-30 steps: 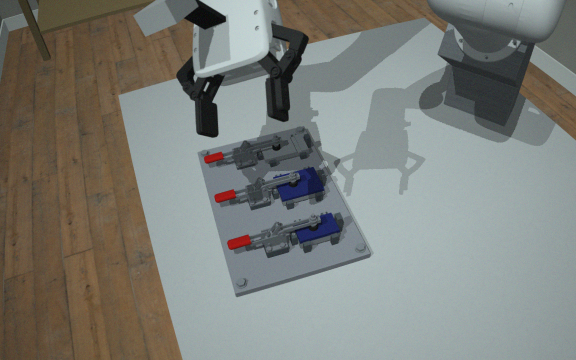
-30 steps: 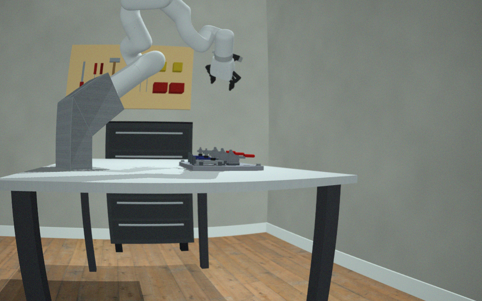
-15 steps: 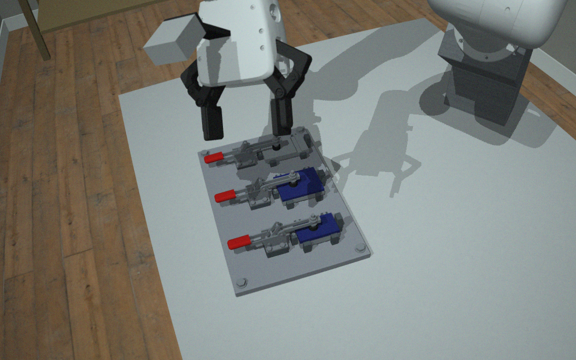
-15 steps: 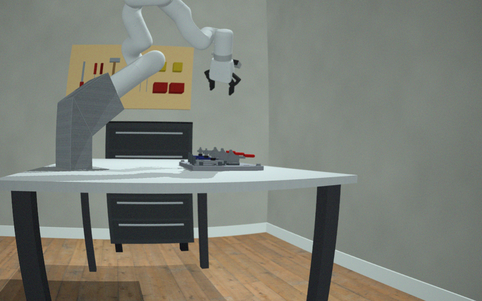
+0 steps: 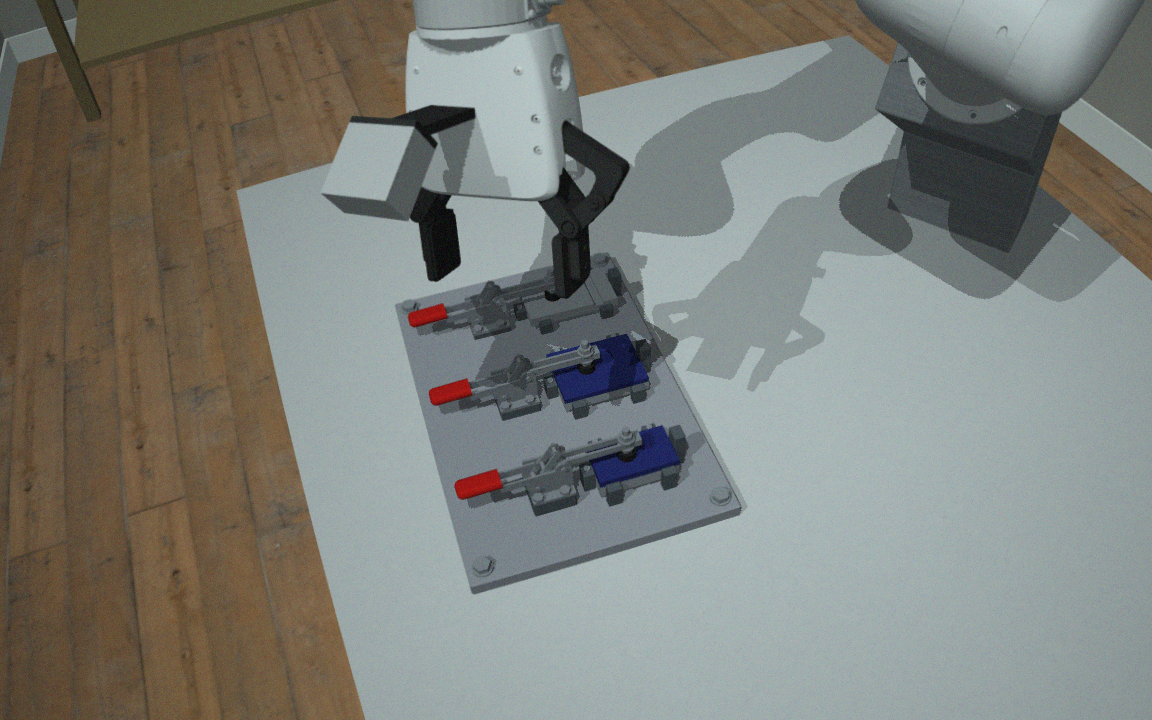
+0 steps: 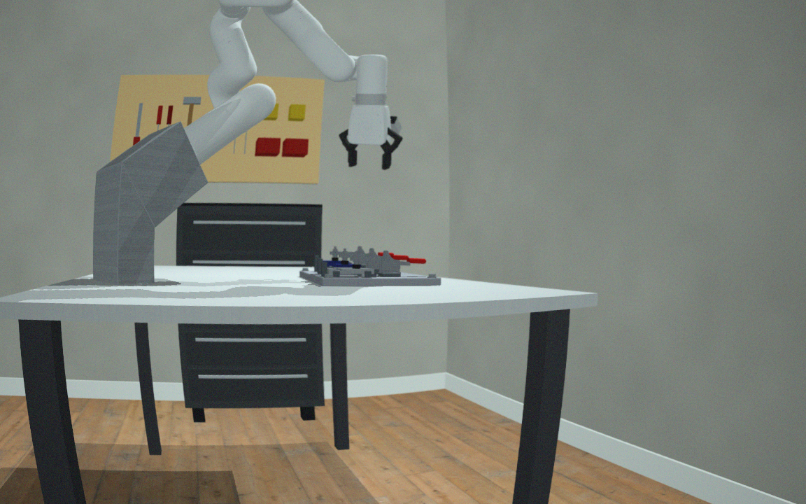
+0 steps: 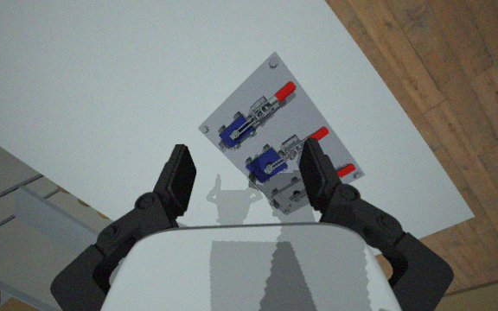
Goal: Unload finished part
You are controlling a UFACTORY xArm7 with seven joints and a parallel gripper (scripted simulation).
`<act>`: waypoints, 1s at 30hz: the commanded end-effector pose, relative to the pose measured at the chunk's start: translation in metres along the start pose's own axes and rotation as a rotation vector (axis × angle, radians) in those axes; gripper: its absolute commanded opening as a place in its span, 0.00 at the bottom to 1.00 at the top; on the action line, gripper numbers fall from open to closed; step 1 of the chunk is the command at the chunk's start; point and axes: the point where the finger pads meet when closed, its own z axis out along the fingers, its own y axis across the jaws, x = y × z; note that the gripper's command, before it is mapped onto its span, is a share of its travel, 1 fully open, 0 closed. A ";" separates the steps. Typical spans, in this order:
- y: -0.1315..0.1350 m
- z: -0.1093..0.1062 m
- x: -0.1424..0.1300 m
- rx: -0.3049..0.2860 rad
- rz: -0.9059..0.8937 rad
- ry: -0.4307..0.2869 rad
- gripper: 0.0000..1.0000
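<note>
A grey fixture plate (image 5: pixel 580 537) (image 6: pixel 393 281) (image 7: pixel 258 82) lies on the white table (image 5: pixel 875 537) and carries three toggle clamps with red handles. The grey finished part (image 5: pixel 587 300) (image 7: pixel 290 194) sits in the rear nest under its clamp (image 5: pixel 426 315), partly hidden by a finger. Two blue blanks sit in the other nests, the middle blank (image 5: pixel 602 367) (image 7: pixel 259 166) and the front blank (image 5: pixel 638 452) (image 7: pixel 231 130), each with a clamp arm on it. My gripper (image 5: pixel 502 273) (image 6: pixel 368 164) (image 7: pixel 246 155) is open and empty, high above the fixture's rear end.
The arm's base (image 5: pixel 965 179) (image 6: pixel 124 232) stands on the table's far right corner. The table's left edge runs close beside the fixture, with wooden floor (image 5: pixel 115 402) below. A dark drawer cabinet (image 6: pixel 249 232) and a tool board (image 6: pixel 293 162) stand behind the table.
</note>
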 end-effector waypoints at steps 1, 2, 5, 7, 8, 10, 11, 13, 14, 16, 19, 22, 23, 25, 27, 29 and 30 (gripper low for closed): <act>0.012 0.009 -0.023 -0.077 -0.004 -0.148 1.00; 0.014 0.010 -0.028 -0.087 -0.005 -0.172 1.00; 0.017 0.013 -0.036 -0.108 -0.006 -0.218 1.00; 0.021 0.015 -0.045 -0.128 -0.006 -0.266 1.00; 0.022 0.015 -0.049 -0.135 -0.006 -0.283 1.00; 0.022 0.015 -0.049 -0.136 -0.006 -0.285 1.00; 0.022 0.015 -0.049 -0.136 -0.006 -0.285 1.00; 0.022 0.015 -0.049 -0.136 -0.006 -0.285 1.00; 0.022 0.015 -0.049 -0.136 -0.006 -0.285 1.00; 0.022 0.015 -0.049 -0.136 -0.006 -0.285 1.00; 0.022 0.015 -0.049 -0.136 -0.006 -0.285 1.00; 0.022 0.015 -0.049 -0.136 -0.006 -0.285 1.00; 0.022 0.015 -0.049 -0.136 -0.006 -0.285 1.00; 0.022 0.015 -0.049 -0.136 -0.006 -0.285 1.00; 0.022 0.015 -0.049 -0.136 -0.006 -0.285 1.00; 0.022 0.015 -0.049 -0.136 -0.006 -0.285 1.00; 0.022 0.015 -0.049 -0.136 -0.006 -0.285 1.00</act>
